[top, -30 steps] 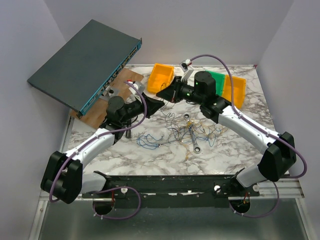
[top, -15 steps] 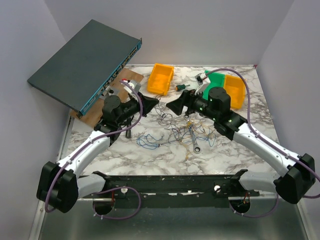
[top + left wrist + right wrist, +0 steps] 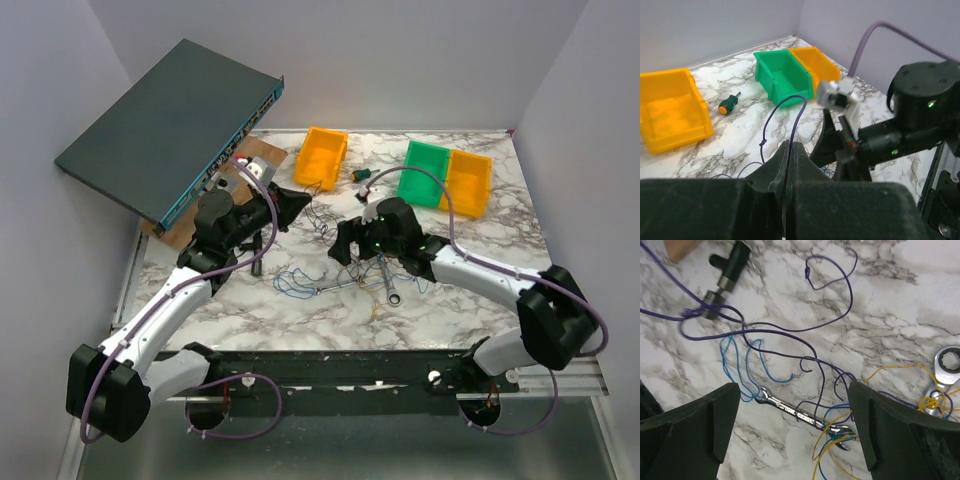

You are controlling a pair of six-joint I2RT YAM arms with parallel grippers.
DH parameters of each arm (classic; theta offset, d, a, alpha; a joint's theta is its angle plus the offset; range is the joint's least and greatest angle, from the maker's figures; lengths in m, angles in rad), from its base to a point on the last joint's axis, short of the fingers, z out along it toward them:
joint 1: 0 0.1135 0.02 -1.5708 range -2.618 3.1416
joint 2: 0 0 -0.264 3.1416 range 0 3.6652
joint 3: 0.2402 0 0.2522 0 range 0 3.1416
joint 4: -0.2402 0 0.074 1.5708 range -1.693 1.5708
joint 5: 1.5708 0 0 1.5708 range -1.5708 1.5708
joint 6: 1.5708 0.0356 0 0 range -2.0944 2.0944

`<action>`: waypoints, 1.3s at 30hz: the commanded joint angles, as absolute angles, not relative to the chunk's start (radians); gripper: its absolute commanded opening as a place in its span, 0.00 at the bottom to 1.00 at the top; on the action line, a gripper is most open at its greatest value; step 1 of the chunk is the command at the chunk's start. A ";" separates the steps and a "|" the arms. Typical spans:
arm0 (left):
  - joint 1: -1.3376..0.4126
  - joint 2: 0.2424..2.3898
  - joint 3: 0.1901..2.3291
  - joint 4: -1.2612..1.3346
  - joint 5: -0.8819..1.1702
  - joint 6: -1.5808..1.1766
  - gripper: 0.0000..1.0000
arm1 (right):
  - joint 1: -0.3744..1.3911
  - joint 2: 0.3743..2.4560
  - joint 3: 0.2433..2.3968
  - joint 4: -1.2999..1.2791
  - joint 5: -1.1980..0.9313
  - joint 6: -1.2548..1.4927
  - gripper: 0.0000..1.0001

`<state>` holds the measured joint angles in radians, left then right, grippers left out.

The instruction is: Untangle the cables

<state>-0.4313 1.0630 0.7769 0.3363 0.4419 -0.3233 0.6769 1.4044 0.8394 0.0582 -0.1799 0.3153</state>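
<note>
Pale grey walls close in a white marble table. At upper left we see a flat dark box resting tilted. Next, the left gripper is pinched tight on a purple strand of the cables, which lie tangled mid-table over two wrenches. The right gripper hangs over them, spread wide and holding nothing. Along the back stand an orange bin, a screwdriver, a green bin and another orange bin.

No words or numbers can be read here. The tiny marks on the dark box are there - just too small to tell.
</note>
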 commanded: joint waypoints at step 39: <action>-0.353 0.999 0.922 0.184 0.290 -0.308 0.00 | 0.512 1.455 1.000 0.021 -0.269 0.402 0.81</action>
<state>-0.3565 0.9920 0.9096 0.1722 0.2497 -0.3172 0.5091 1.3495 0.8860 0.0036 -0.0036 0.4187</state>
